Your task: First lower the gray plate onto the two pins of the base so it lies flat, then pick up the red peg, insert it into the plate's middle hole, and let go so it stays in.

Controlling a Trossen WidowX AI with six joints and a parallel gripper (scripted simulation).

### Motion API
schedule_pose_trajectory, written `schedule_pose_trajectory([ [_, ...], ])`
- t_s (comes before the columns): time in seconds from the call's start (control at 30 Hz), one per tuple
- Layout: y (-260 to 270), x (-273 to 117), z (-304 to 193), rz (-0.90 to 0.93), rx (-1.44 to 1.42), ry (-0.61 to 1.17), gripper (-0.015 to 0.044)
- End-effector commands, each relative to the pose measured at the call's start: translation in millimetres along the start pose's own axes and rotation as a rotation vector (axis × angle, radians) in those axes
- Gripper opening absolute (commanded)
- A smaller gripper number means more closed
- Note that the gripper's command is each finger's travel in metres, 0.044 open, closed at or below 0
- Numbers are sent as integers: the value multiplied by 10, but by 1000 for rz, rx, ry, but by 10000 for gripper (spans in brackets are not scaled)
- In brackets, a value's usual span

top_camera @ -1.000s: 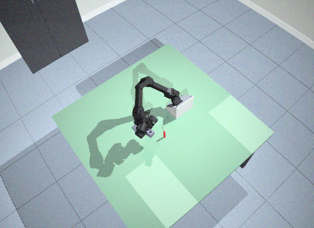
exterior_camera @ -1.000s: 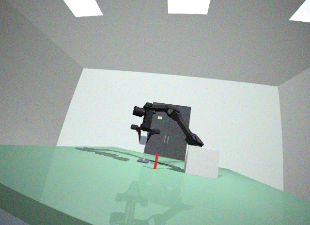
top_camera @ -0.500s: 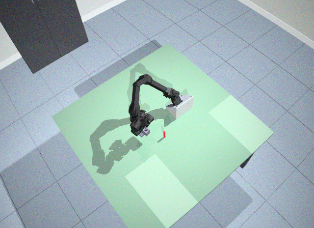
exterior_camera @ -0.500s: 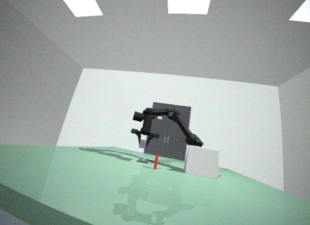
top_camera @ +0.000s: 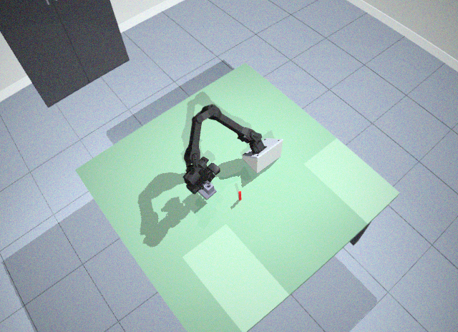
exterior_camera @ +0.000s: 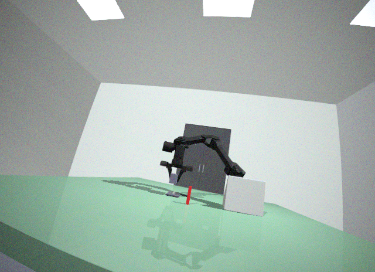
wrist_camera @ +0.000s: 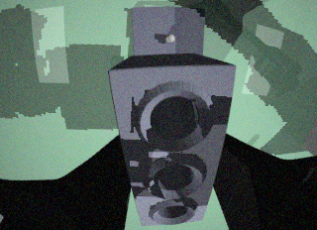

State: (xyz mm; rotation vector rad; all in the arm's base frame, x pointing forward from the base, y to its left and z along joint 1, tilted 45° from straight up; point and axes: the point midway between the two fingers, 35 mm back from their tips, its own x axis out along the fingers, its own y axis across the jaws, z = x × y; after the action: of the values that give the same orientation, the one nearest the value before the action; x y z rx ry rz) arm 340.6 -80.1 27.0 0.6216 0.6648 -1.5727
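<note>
A gray-walled room with a dark cabinet behind, and a glossy green table under my arm. My gripper is clamped part-way shut on the gray plate, carrying it above the base. The wrist view shows the base ahead with one pin visible. I judge I must square the plate's outer holes over both pins before lowering straight down. The arm arches from its white mount, wrist pointing down. The red peg stands upright near the base.
</note>
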Motion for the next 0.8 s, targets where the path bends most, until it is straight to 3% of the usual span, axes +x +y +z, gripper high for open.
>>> schedule_pose_trajectory([
  [0.0, -46, 54, 124, 0, 10, -10, 0],
  [0.77, -98, 138, 278, -3, 29, -18, 0],
])
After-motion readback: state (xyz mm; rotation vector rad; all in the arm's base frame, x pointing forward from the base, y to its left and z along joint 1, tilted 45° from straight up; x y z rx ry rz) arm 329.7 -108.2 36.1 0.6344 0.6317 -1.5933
